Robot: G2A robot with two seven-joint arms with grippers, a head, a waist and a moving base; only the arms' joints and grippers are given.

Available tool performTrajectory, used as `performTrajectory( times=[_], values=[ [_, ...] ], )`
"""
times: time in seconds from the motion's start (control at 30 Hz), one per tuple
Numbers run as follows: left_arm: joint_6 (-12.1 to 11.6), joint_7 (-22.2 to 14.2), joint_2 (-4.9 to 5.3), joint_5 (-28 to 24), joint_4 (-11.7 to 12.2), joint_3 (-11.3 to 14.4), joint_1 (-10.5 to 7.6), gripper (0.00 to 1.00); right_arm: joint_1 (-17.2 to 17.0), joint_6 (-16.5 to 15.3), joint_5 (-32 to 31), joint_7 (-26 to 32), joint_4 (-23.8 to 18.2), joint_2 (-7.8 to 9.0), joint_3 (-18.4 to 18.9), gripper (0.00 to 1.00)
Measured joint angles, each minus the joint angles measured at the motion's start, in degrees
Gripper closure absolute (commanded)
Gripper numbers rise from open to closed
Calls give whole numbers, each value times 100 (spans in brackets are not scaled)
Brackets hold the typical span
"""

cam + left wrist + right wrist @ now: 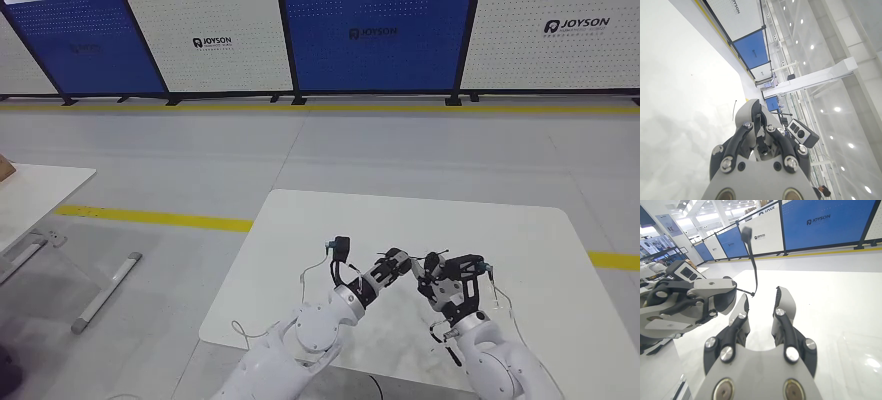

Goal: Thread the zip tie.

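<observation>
So the left gripper [734, 288] has its fingers pressed together and is pinching one end of a black zip tie [755, 275]. The tie pokes out of those fingertips as a thin strap and ends in its small head, where a second tie's strap stands upright and ends in a blurry blocky bit that I'd guess is that tie's head. It's too fuzzy to be sure. The whole thing hangs in the air over the white table [819, 291], not lying on it, and the joint sits just beside one finger of the right gripper [761, 292].

The right gripper's fingers are partly open with nothing between them. From the top view the two grippers are nose to nose, close together over the near half of the table.

My read is that we're at the hand-off or grab stage. One end is secured, the other is loose, and I don't see a closed loop, but the upright strap's tip is already in the held tie's head.

I think the next move is for the right gripper to slide sideways so the loose upright part sits between its pads, then close on it near the end. The strap is thin and floppy, so a sloppy grip will let it twist.
</observation>
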Motion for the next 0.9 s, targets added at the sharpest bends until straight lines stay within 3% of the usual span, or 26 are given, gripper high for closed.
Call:
performTrajectory(
  times=[0.13, 0.37, 0.57, 0.9],
  values=[
    [22, -5, -4, 24, -4, 12, -5, 100, 9, -11, 0, -2, 5, 0, -2, 71],
    [146, -9, -20, 64, -2, 75, -32, 100, 15, -18, -24, 4, 5, 2, -4, 81],
    [182, 10, -33, 75, 7, 102, -46, 100, 12, -27, -27, 7, 24, 5, 9, 100],
    [173, 24, -38, 83, -11, 93, -17, 100, 4, -77, -18, 80, 11, 10, 1, 100]
  ],
)
